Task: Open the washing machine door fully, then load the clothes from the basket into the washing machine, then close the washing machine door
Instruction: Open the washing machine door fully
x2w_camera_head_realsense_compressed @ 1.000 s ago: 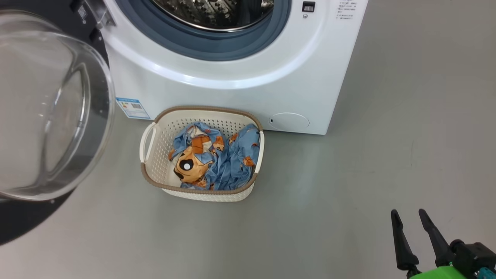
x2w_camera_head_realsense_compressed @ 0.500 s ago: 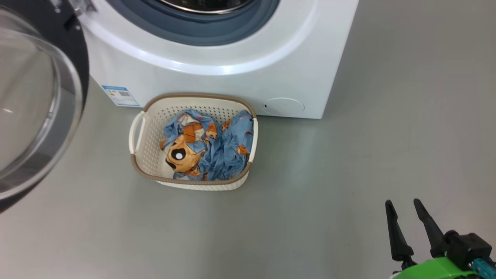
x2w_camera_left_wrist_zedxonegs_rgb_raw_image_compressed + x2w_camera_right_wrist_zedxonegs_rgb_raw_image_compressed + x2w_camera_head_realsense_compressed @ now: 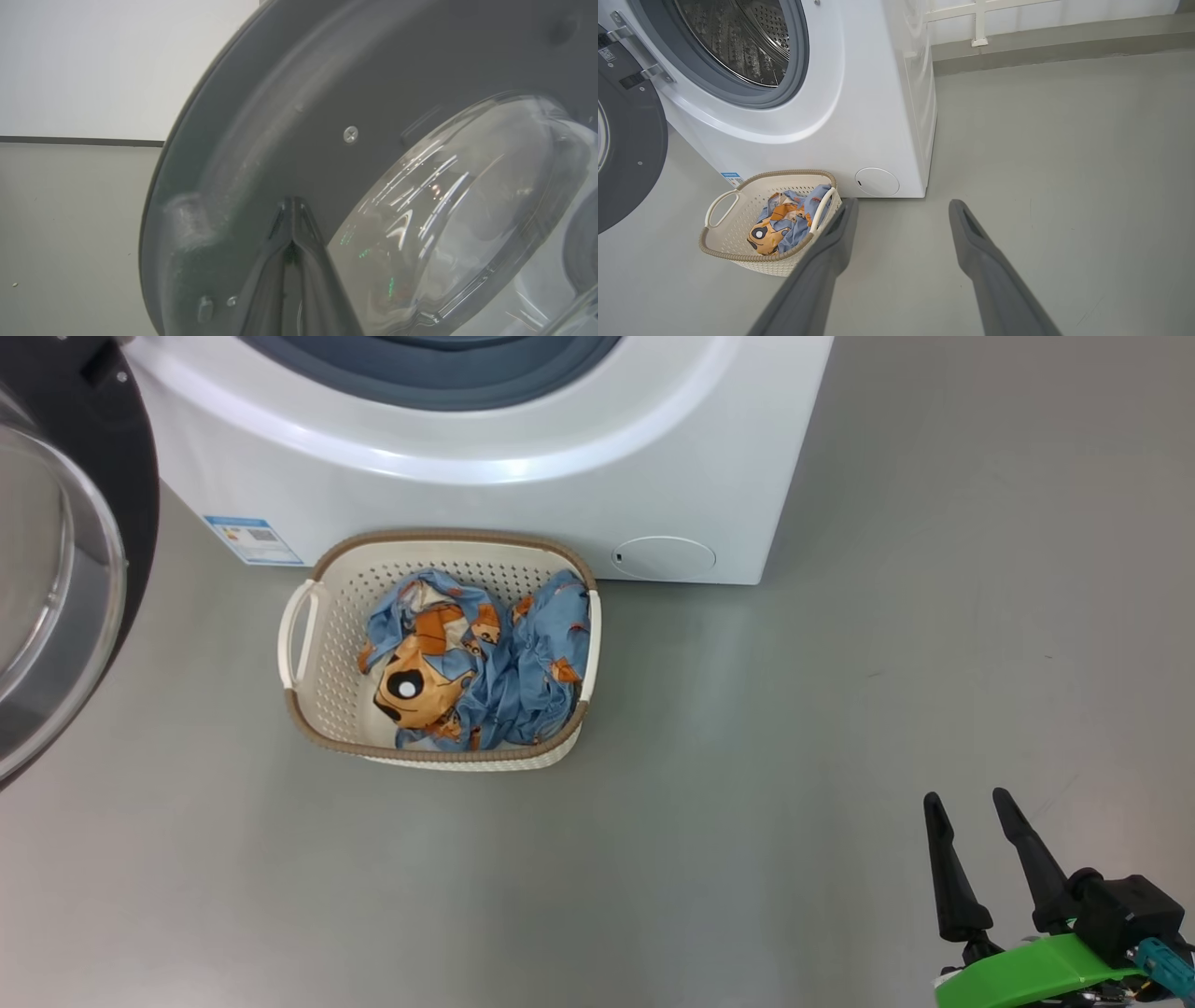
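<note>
Clothes (image 3: 485, 677) heaped in the basket (image 3: 327, 644), ahead and well to the left of my right gripper (image 3: 966, 796), fingers spread and empty: I judge it the free arm. Left gripper (image 3: 292, 203), pressed together, points at the washing machine door (image 3: 261, 116).

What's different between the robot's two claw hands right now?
The left gripper has its fingers pressed shut; the right gripper holds them spread apart. The left points at the washing machine door close up; the right hangs over bare floor, apart from the basket. Both have long dark fingers and hold nothing.
</note>
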